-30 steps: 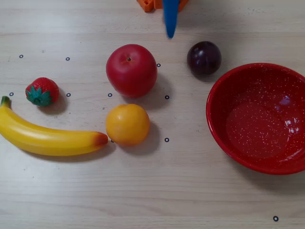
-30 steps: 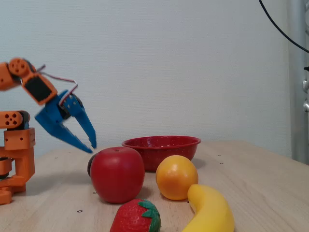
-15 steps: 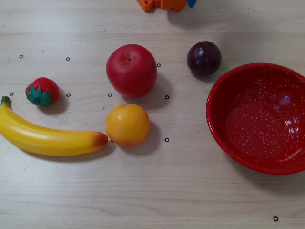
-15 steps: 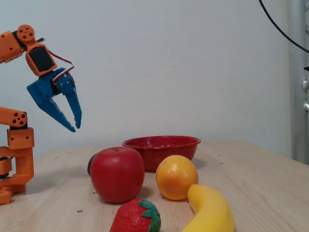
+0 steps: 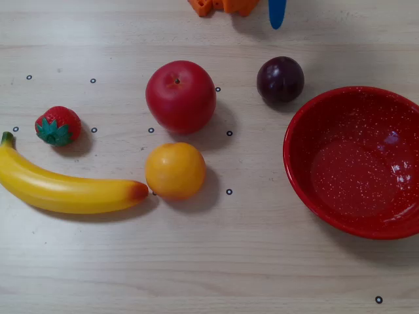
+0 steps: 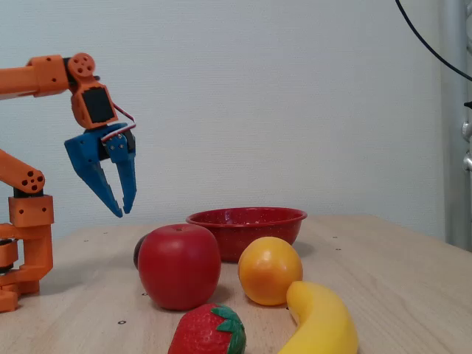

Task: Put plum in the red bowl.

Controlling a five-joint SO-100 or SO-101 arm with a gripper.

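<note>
The plum (image 5: 280, 80) sits on the wooden table (image 5: 209, 261), just off the red bowl (image 5: 357, 160) at the bowl's ten o'clock in the overhead view — close to the rim, apart from it. At the plum's nine o'clock lies the apple (image 5: 181, 96), with the orange (image 5: 175, 171) at the apple's six. In the fixed view only a dark sliver of plum (image 6: 138, 253) shows behind the apple (image 6: 179, 266). The blue gripper (image 6: 121, 211) hangs in the air above the table, pointing down, holding nothing — its jaws slightly parted.
</note>
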